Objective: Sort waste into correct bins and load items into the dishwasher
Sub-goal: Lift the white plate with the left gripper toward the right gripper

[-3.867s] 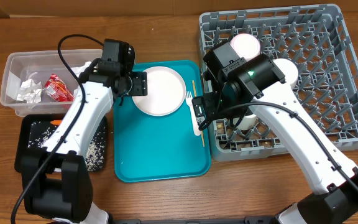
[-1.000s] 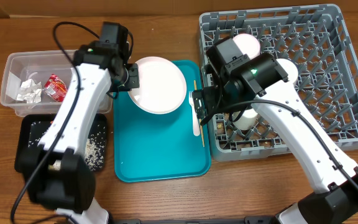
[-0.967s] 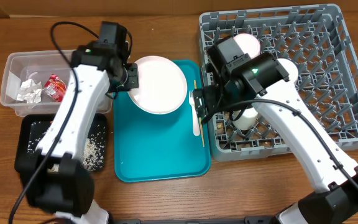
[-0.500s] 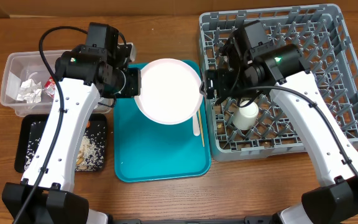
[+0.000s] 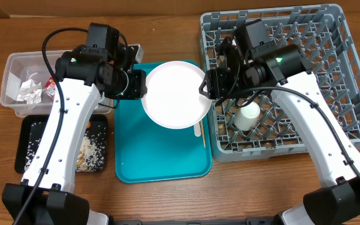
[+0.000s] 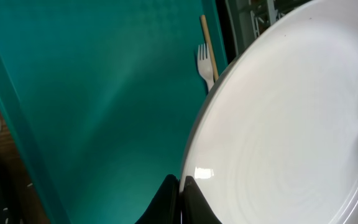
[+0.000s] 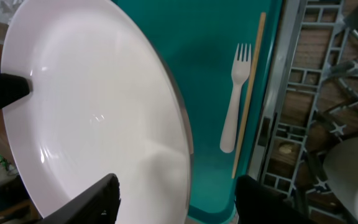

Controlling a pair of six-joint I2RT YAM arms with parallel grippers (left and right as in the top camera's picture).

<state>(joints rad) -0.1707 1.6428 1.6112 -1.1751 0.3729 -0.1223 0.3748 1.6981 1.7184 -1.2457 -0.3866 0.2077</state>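
a brown wooden bench (image 5: 167,200) carries a teal tray (image 5: 161,156) in the middle, with a big grey dish rack (image 5: 355,81) at its right. the white plate (image 5: 175,94) hangs in the air over the tray's far end, next to the rack's left wall. the left fingers (image 6: 180,190) are pinched tight on its left rim. the right fingers (image 7: 95,202) stand wide apart, one on each side of the plate's right rim, not clamped on it. below the plate, a white fork (image 7: 232,106) and a thin wooden stick (image 7: 248,93) lie side by side along the tray's right edge. a small white cup (image 5: 249,115) sits among the rack's pegs. at the left, a clear tub (image 5: 11,69) holds crumpled napkins (image 5: 27,90), and the black tray (image 5: 27,144) in front of it holds beige crumbs (image 5: 92,153).
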